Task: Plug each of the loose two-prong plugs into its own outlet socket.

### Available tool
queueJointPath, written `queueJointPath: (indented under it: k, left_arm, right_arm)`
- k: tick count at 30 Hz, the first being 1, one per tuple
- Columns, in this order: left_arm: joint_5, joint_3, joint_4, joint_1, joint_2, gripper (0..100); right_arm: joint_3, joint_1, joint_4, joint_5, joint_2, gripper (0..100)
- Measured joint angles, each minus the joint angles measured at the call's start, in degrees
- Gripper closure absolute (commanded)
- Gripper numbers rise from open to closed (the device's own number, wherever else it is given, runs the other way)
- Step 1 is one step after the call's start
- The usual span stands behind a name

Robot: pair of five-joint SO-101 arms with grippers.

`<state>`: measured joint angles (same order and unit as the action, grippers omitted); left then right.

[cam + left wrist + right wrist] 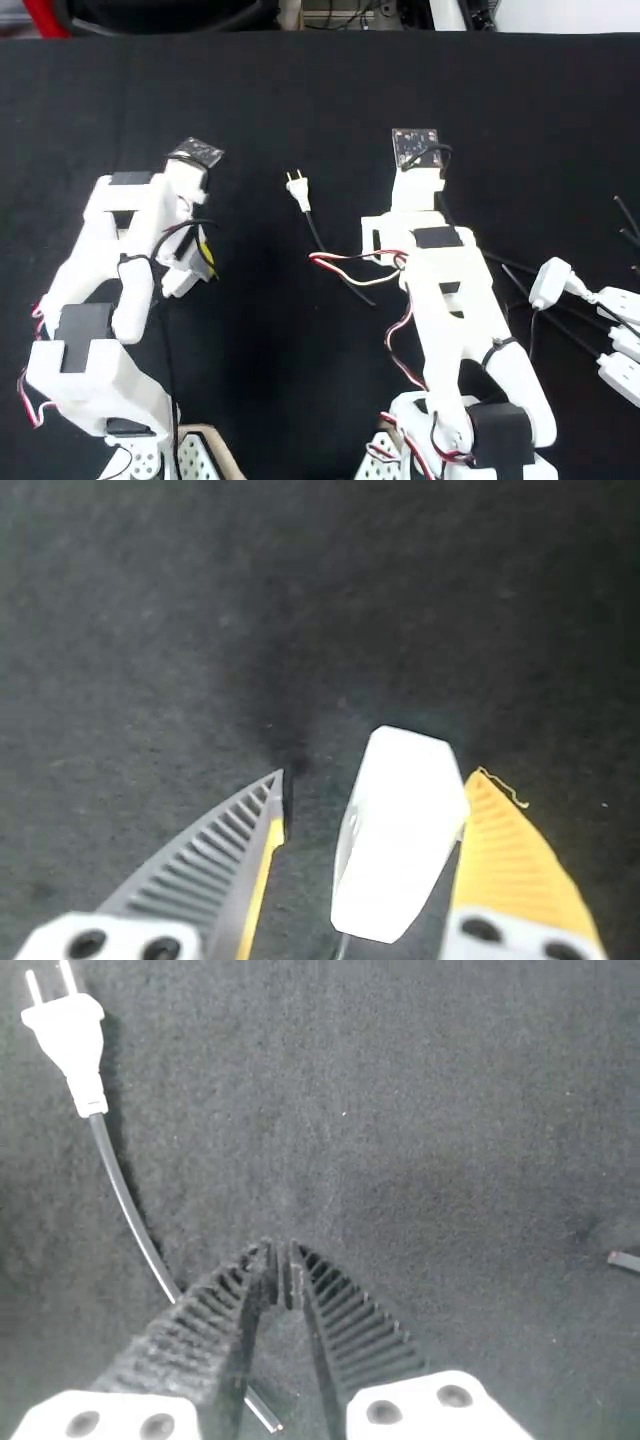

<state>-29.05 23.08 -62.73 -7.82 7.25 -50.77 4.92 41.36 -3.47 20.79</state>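
Note:
A white plug body (400, 830) sits between the fingers of my left gripper (378, 777), leaning on the yellow finger (505, 850). A gap separates it from the grey finger (225, 855), so the gripper is open. In the high view this gripper (195, 268) hangs low over the left part of the black mat. A loose white two-prong plug (297, 190) on a black cable (330, 260) lies at the middle of the mat, and the right wrist view shows it as well (65, 1035). My right gripper (283, 1260) is shut and empty, a short way from that plug, close to its cable (125, 1200).
White outlet sockets (620, 340) line the right edge, with a white plug (550, 283) and thin black cables (560, 325) next to them. Both white arms (440, 270) rise from the front edge. Open black mat (300, 90) stretches behind the arms.

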Motion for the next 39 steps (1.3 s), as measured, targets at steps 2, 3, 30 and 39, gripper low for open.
queueJointPath:
  k: [2,3,30,39]
  left_arm:
    - [0.00,0.00,-0.09,0.18,0.00,73]
    - [0.00,0.00,-0.18,0.53,0.00,73]
    - [-13.71,-13.71,-16.62,-1.85,-5.54,73]
    - [-3.87,5.71,-13.10,-0.09,-30.95,73]
  right_arm:
    - [-0.97,0.00,-0.79,0.00,0.00,98.2]
    - [-1.32,0.00,-1.23,0.00,0.00,98.2]
    - [-2.29,2.73,-1.76,0.97,0.00,98.2]
    - [-5.54,11.25,-10.37,6.15,0.00,97.9]
